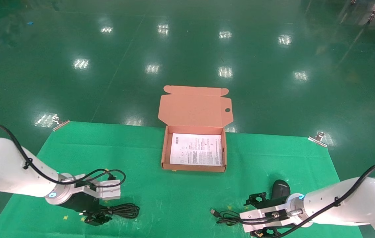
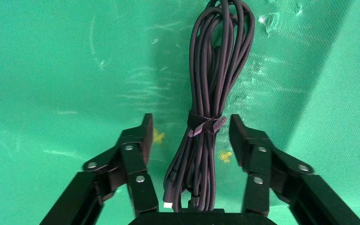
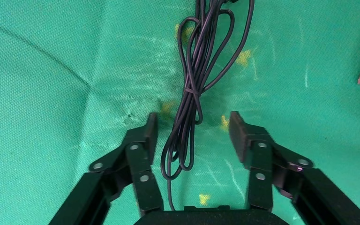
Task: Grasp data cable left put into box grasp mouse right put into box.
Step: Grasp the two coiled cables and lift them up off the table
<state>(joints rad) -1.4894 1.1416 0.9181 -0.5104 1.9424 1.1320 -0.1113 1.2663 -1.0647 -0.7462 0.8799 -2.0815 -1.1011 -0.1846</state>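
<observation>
The left gripper [image 2: 190, 136] straddled the data cable [image 2: 215, 84], jaws wide open, holding nothing. The right gripper [image 3: 190, 131] also gaped empty, over the cord [image 3: 192, 93]. It perhaps sat off the mouse [image 1: 280, 189], so closing might catch only cord.

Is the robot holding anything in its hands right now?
No. The left gripper is open around the data cable; the right gripper is open over the mouse's cord.
</observation>
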